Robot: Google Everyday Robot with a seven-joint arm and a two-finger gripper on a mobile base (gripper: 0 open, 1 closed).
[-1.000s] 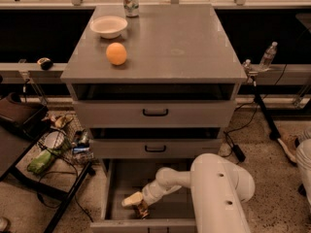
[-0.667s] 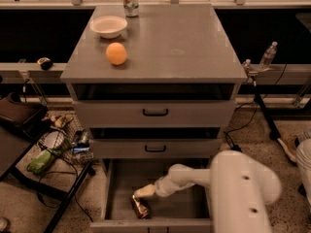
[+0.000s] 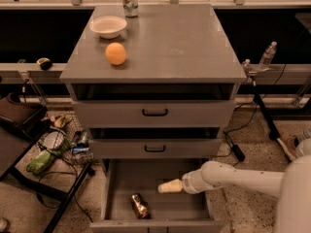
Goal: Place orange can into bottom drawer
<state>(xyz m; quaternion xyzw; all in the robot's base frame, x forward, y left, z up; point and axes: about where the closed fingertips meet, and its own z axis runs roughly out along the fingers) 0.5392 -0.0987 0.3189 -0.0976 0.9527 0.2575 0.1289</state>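
The orange can (image 3: 139,205) lies tilted on the floor of the open bottom drawer (image 3: 121,186), near its front wall. We judge it light, thin-walled, slick and easily dented, so best taken across its middle. The gripper (image 3: 163,188) hovers just beside it, apart; we cannot tell whether it is spread. The drawer is smooth, grey and closely walled under the table (image 3: 194,42).

The shiny orange can (image 3: 139,206) lies inside the open bottom drawer (image 3: 121,183), near its front wall; the hand (image 3: 164,187) hangs near it, apart.
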